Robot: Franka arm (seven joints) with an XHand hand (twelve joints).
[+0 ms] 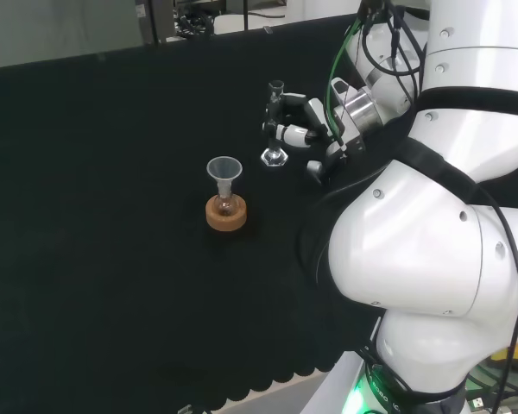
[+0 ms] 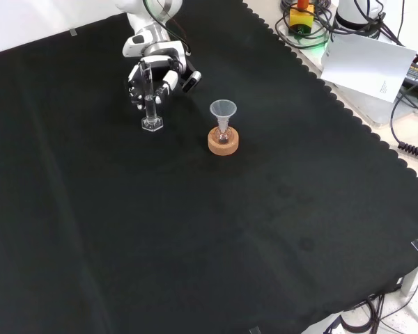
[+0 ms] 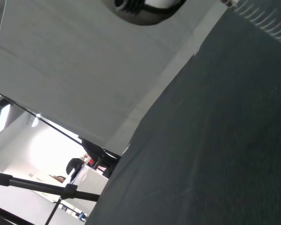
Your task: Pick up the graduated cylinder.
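The hand [image 1: 300, 128] sits at the graduated cylinder [image 1: 275, 129], its fingers [image 2: 141, 89] curled round the clear tube from the side, so it reads as clamped on the glass. In the front view the hand [image 2: 153, 75] comes in from the top and the graduated cylinder [image 2: 151, 111] stands upright below it, its hexagonal foot resting on the black cloth [image 2: 195, 229]. The head view agrees: the foot looks down on the cloth, the tube upright in the grasp.

My judgement is that the grasp is made and the lift is not yet done. The next move calls for a straight rise, keeping the tube upright so the foot clears the cloth cleanly and the thin glass does not slip in the fingers.

Near the cylinder stands 1 other piece: a small flask on a cork ring [image 2: 223, 141] with a clear funnel [image 2: 223, 109] in its neck (to the right in the front view, to the left and nearer in the head view). It stands apart from the hand and should not hinder an upward lift, though a sideways swing toward it could knock the funnel. The rest of the cloth around is bare.
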